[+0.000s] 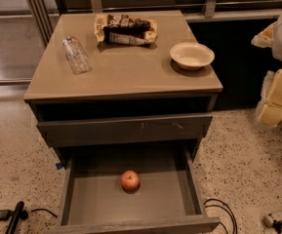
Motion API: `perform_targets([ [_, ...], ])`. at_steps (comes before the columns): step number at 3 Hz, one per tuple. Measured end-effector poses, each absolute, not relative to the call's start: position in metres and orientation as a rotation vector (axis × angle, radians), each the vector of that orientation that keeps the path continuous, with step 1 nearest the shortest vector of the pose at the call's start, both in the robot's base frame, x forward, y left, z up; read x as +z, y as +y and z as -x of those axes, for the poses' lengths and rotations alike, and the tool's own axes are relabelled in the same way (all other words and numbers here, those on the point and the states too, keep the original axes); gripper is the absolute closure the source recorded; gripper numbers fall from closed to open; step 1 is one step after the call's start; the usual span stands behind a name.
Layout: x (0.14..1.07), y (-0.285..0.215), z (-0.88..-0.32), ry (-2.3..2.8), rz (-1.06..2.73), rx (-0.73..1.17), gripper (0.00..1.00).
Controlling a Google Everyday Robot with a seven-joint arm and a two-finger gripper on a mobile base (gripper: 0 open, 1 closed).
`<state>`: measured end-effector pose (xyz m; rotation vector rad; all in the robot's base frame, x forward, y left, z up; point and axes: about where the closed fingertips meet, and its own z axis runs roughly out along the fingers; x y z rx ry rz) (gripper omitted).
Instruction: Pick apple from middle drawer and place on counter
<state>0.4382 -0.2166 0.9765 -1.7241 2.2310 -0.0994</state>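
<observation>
A small red apple (130, 180) lies near the middle of the open middle drawer (179, 179), a wide, shallow grey drawer pulled out towards me. The tan counter (126, 67) tops the grey cabinet above it. My gripper (276, 77) is at the right edge of the view, pale yellow and white, level with the counter's front edge. It is well to the right of the cabinet, far from the apple, and holds nothing that I can see.
On the counter stand a white bowl (191, 55) at the right, a clear plastic bottle (76, 55) lying at the left and a snack bag (126, 32) at the back. A scratched grey drawer front (126, 129) sits above the open drawer. Cables (223, 211) lie on the speckled floor.
</observation>
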Motion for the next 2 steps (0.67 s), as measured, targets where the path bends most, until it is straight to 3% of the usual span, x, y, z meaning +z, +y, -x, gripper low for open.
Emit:
perform_targets([
  [2,0.9711,-0.2156,-0.4371,2.215,1.730,-0.080,0.00],
])
